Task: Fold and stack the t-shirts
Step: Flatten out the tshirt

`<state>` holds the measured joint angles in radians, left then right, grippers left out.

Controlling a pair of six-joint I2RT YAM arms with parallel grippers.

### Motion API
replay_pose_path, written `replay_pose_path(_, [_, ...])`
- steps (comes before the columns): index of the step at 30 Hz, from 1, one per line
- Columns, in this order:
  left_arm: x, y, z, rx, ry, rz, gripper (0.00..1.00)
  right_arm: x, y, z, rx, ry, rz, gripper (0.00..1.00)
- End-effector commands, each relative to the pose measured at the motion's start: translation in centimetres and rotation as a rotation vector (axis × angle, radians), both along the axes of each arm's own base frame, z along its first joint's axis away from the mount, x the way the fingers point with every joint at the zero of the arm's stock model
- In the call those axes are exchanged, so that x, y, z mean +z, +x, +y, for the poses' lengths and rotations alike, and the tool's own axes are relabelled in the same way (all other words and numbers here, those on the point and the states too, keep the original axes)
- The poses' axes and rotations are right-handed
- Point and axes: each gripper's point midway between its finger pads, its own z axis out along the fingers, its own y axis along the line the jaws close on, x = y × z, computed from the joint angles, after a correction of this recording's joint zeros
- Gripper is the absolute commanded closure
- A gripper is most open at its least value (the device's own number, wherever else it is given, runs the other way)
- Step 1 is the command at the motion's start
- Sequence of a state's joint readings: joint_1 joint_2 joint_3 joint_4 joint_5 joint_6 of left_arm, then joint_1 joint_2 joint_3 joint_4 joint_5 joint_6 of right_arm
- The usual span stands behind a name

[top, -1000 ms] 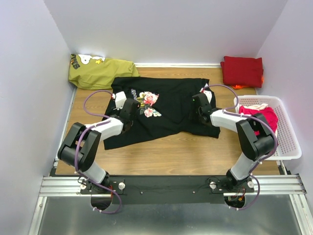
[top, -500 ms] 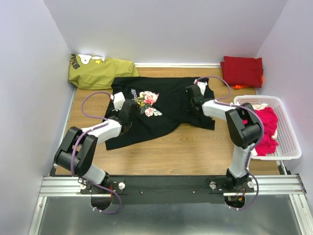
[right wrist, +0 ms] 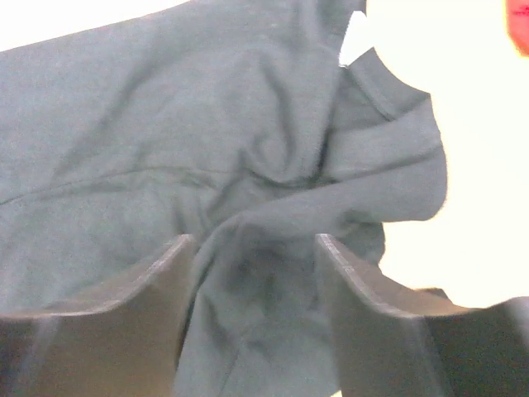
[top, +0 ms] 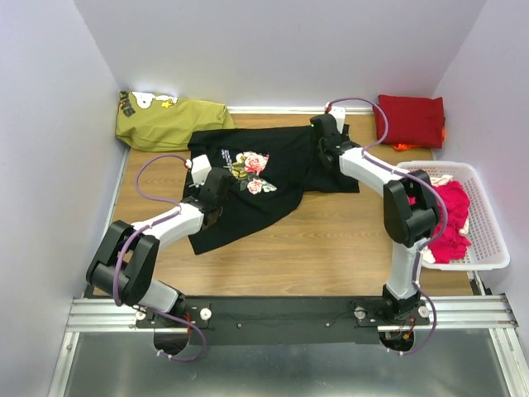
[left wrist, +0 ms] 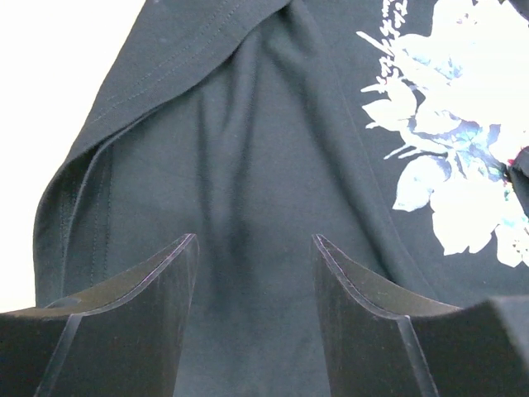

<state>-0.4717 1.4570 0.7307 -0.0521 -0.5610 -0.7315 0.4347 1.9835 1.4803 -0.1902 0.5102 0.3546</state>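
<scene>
soft black t-shirt (top: 285, 169) lies creased on woodgrain table (top: 322, 240).

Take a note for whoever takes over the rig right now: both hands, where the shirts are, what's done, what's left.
Left hand: open, low over the black t-shirt beside its flower print, gripping nothing.
Right hand: open over bunched cloth at that shirt's far right corner.
The black one lies crumpled and unfolded mid-table. The dark red t-shirt sits folded in the far right corner. The pink shirts are heaped in the white basket.
Left to do: fold and stack the black one, then the pink ones.
</scene>
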Motion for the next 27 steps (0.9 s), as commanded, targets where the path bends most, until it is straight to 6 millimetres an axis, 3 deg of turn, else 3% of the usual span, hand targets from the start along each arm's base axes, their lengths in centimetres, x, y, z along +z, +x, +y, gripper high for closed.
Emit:
replay_pose_path(1, [0.7,0.0,-0.4,-0.005,-0.008,-0.013,0.35,4.8,-3.8,-4.5,-0.139,-0.063,-0.072,0.20])
replay_pose_path(2, [0.7,0.1,-0.5,-0.009,-0.006,-0.013,0.35,3.5,-5.5,-5.5,-0.151,-0.090,-0.041,0.20])
replay_pose_path(3, [0.6,0.1,-0.5,-0.010,-0.003,-0.010,0.34,5.3,-6.4,-6.6,-0.185,-0.092,-0.083,0.20])
replay_pose_path(5, [0.6,0.3,-0.7,-0.017,-0.001,-0.011,0.34,3.7,-8.8,-8.1,-0.214,-0.127,-0.048,0.20])
replay_pose_path(6, [0.5,0.3,-0.8,-0.020,0.001,-0.010,0.34,4.2,-9.8,-9.0,-0.243,-0.131,-0.060,0.21])
replay_pose_path(8, [0.4,0.3,-1.0,-0.027,-0.006,-0.010,0.34,3.0,-11.4,-10.5,-0.288,-0.135,-0.027,0.29])
replay_pose_path(9, [0.4,0.3,-1.1,-0.031,-0.007,-0.010,0.35,1.5,-12.6,-11.4,-0.303,-0.151,0.008,0.33])
replay_pose_path(10, [0.3,0.3,-1.2,-0.034,-0.009,-0.009,0.34,1.1,-13.1,-12.4,-0.335,-0.138,0.019,0.47])
replay_pose_path(13, [0.2,0.2,-1.3,-0.043,-0.008,-0.006,0.35,-1.2,-14.2,-13.4,-0.335,-0.102,0.084,0.51])
replay_pose_path(23, [1.0,0.2,-1.2,-0.047,-0.007,-0.028,0.34,-6.1,-13.6,-13.6,-0.312,-0.018,0.201,0.50])
replay_pose_path(27, [1.1,0.1,-1.0,-0.046,0.000,-0.031,0.34,-6.8,-12.6,-13.2,-0.288,0.039,0.201,0.50])
